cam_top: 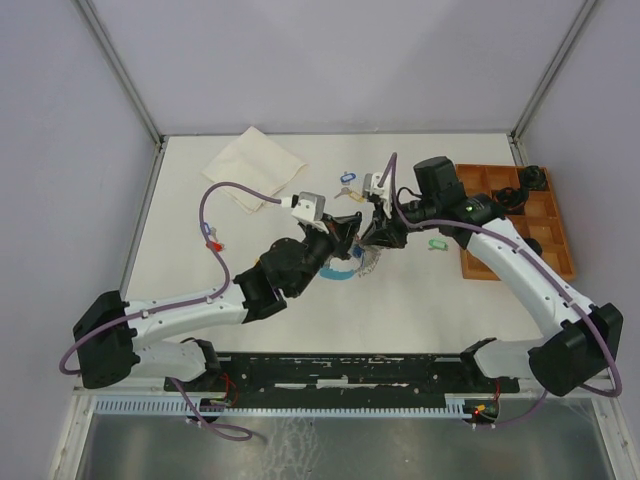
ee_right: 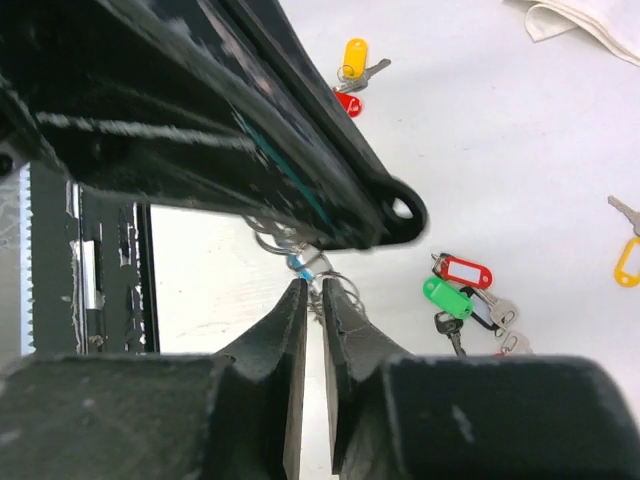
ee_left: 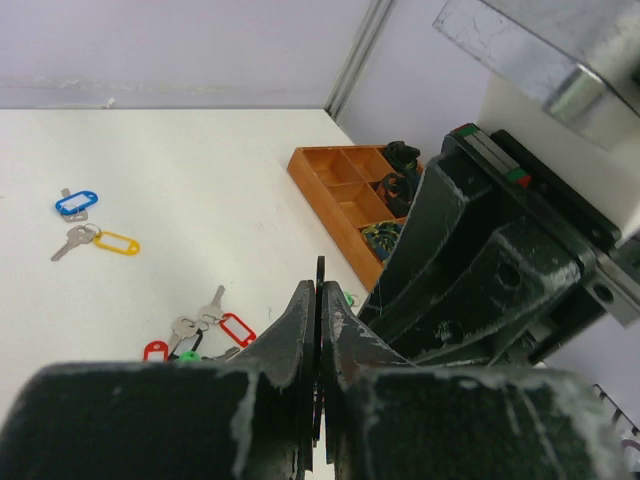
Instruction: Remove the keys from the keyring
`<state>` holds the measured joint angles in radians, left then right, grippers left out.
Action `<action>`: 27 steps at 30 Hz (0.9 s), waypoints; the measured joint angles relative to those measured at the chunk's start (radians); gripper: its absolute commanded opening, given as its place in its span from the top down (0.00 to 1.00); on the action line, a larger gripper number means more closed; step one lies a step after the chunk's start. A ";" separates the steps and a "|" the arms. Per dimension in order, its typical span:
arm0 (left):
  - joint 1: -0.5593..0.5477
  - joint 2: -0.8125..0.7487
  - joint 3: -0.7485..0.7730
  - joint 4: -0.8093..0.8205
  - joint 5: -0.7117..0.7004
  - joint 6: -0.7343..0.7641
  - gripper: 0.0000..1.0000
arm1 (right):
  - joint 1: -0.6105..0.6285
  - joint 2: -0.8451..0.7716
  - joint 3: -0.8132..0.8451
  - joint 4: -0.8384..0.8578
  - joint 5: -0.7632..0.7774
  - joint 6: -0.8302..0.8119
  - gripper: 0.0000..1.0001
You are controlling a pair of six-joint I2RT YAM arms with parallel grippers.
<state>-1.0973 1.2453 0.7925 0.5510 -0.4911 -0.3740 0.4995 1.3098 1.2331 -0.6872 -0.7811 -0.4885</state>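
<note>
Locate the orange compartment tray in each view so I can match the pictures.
Top external: the orange tray sits at the far right, mid-height.
Left wrist: the tray is right of centre, in the upper half.
Right wrist: not in view.
Shared landmark: the key bunch with red and green tags, seen in both wrist views.

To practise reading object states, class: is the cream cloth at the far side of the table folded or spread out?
Folded: the cloth shows overlapping layers with offset edges, not one flat sheet.

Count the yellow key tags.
2. One yellow tag at the top of the right wrist view, beside a red tag; the other at its right edge. More may be hidden.
</note>
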 measured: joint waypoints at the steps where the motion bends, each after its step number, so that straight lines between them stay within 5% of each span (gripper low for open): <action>1: 0.000 -0.005 -0.003 0.006 0.004 0.000 0.97 | -0.018 -0.003 0.000 -0.001 -0.019 0.003 0.76; 11: 0.000 -0.014 -0.013 0.056 0.057 0.000 0.97 | -0.151 -0.076 -0.021 0.037 -0.231 0.059 0.57; 27: 0.000 -0.013 -0.014 0.088 0.053 -0.001 0.97 | -0.186 -0.090 -0.140 0.304 -0.345 0.355 0.47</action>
<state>-1.0973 1.2320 0.7784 0.6388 -0.4385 -0.3752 0.3138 1.2201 1.0931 -0.3828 -1.1263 -0.1337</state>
